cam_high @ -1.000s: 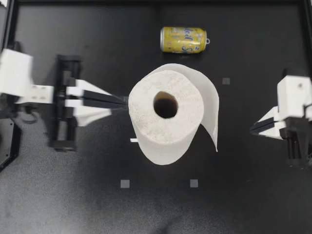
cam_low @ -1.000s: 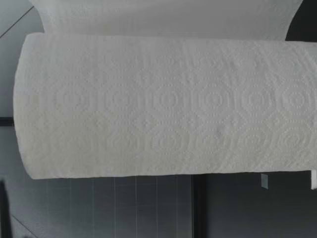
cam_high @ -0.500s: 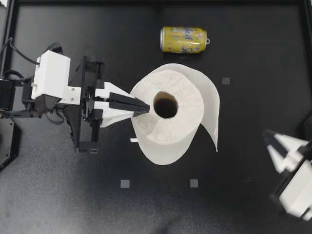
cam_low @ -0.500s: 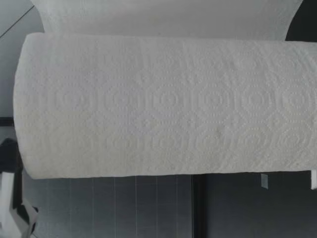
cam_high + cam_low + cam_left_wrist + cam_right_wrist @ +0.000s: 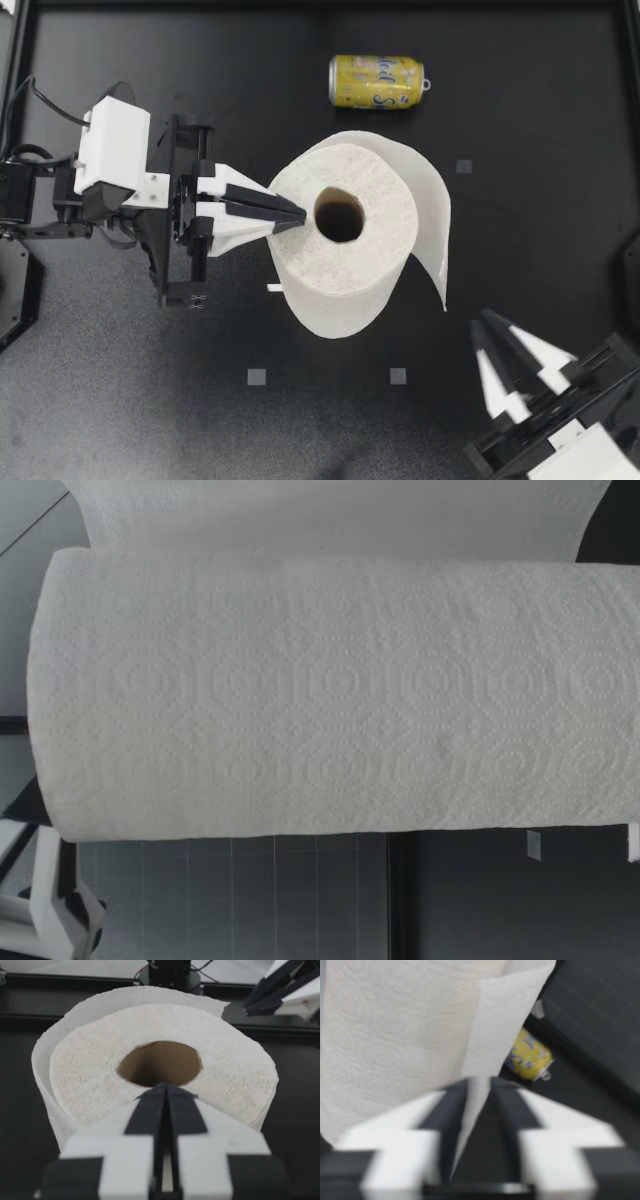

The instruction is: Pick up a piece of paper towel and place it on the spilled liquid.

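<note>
Roll (image 5: 345,262) stands mid-frame, with a loose sheet (image 5: 432,225) hanging on its right. Left claw (image 5: 298,215), fingers together, sits on the roll top, likely bracing. Right claw (image 5: 483,322), fingers apart, is lower right. Step: approach to sheet. Next: pinch the sheet edge, tear. No spill visible.

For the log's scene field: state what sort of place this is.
Probably a robot test bench in a lab: a black rimmed table with grey marker squares, my left pincer and right pincer working over it, and a roll and a can as props.
</note>
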Tool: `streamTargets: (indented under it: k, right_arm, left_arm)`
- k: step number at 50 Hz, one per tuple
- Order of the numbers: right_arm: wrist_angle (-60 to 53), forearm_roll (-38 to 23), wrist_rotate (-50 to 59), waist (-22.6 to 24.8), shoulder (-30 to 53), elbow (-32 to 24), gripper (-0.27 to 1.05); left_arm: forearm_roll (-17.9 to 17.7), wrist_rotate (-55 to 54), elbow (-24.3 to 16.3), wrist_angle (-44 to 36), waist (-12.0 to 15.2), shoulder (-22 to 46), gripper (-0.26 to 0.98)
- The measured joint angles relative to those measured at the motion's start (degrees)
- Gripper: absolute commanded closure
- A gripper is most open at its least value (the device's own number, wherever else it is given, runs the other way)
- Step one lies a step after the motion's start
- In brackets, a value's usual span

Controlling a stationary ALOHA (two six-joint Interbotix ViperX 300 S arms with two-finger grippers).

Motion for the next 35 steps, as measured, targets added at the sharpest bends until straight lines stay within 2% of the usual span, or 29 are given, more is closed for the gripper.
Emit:
streamTargets:
  k: [2, 5, 15, 35]
  right_arm:
    - [0.0, 0.0, 2.5, -0.1, 0.4, 0.1, 0.04]
    - [0.0, 0.0, 6.1, -0.2, 1.0, 0.1, -0.05]
    - [0.0, 0.0, 12.5, -2.4, 3.8, 0.2, -0.02]
    - [-0.4, 0.0, 12.9, -8.7, 5.4, 0.5, -0.02]
  left_arm:
    - [-0.2, 0.0, 0.0, -0.1, 0.0, 0.0, 0.64]
    - [-0.4, 0.0, 0.0, -0.1, 0.0, 0.1, 0.64]
    - [-1.0, 0.0, 0.0, -0.1, 0.0, 0.2, 0.64]
    - [-1.0, 0.0, 0.1, -0.1, 0.0, 0.4, 0.64]
